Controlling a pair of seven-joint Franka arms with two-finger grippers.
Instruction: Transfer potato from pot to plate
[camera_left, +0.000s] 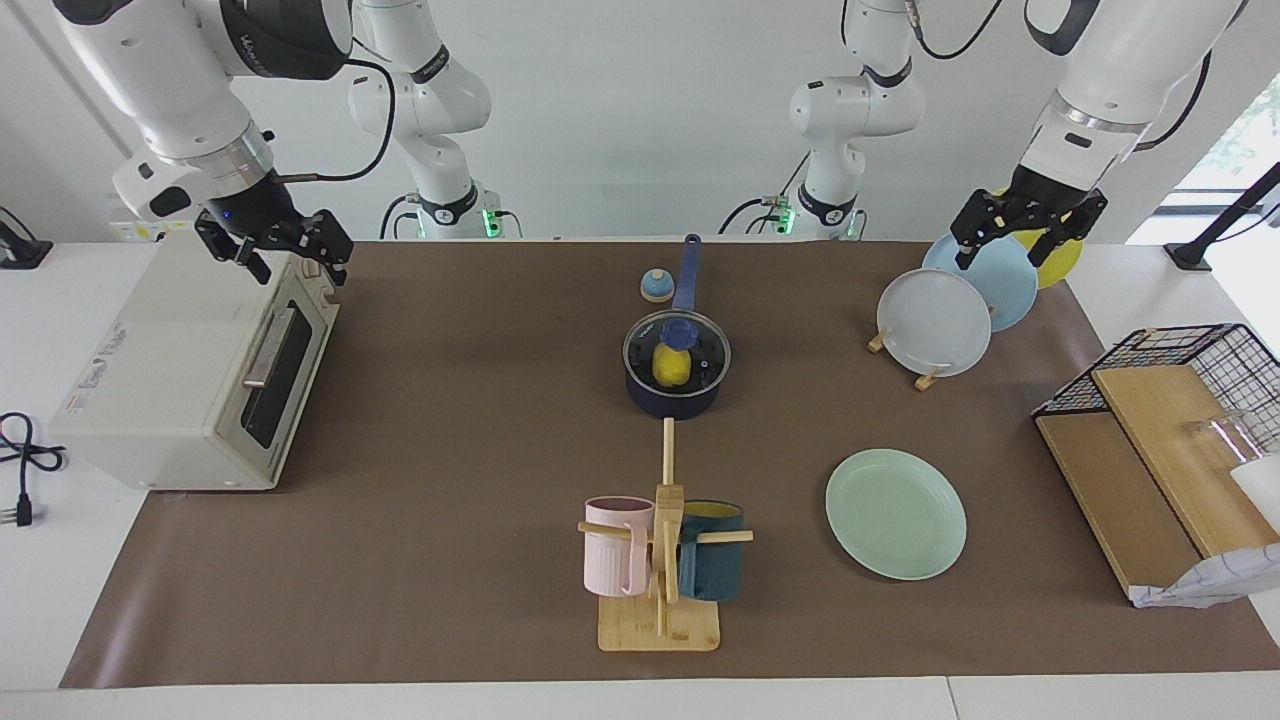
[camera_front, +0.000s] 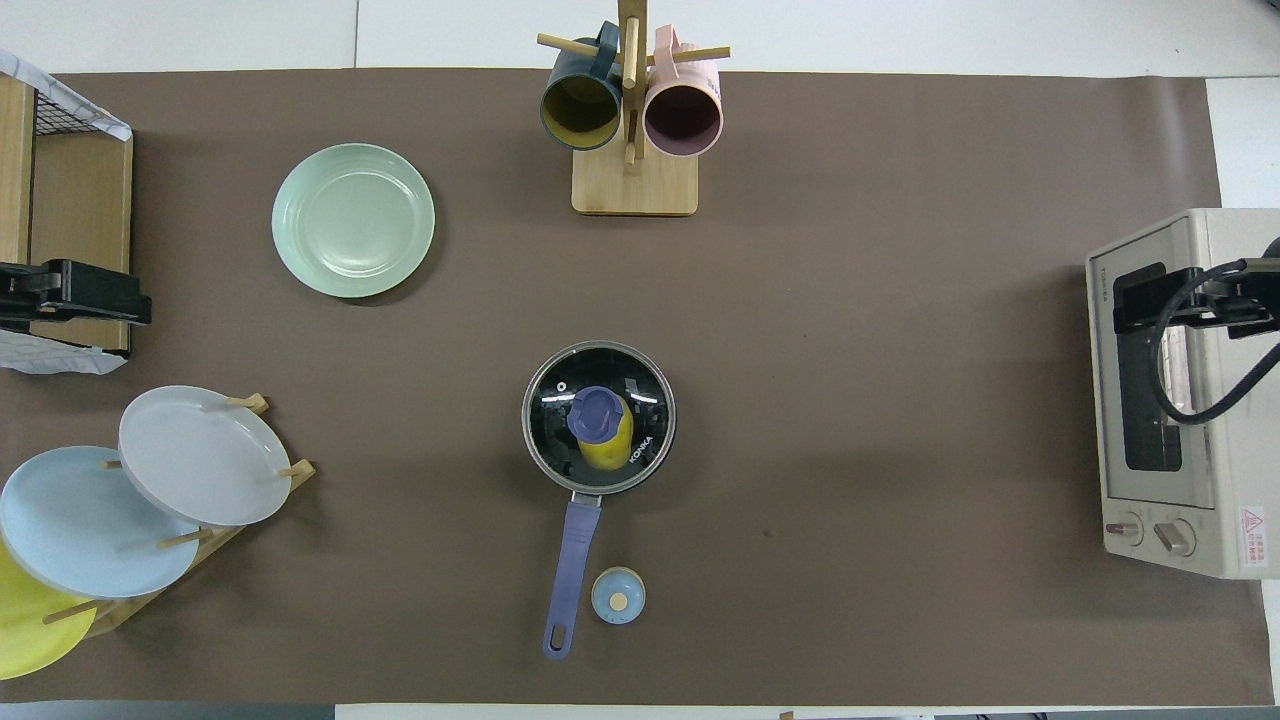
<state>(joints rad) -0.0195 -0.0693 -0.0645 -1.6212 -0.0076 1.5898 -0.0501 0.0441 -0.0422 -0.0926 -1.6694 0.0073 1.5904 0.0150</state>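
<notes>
Potato (camera_left: 673, 367) under lid (camera_left: 677, 351) in pot (camera_left: 676, 398), untouched; left gripper (camera_left: 1020, 240), right gripper (camera_left: 285, 255) spread, well apart from it; lid off next, then plate (camera_left: 896, 514).

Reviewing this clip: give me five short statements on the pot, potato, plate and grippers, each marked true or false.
1. The potato lies in the pot under a glass lid. True.
2. The mint-green plate already holds the potato. False: it holds nothing.
3. The left gripper hangs over the plate rack. True.
4. The right gripper grips the pot's handle. False: it is open, above the toaster oven.
5. The plate is farther from the robots than the pot. True.
</notes>
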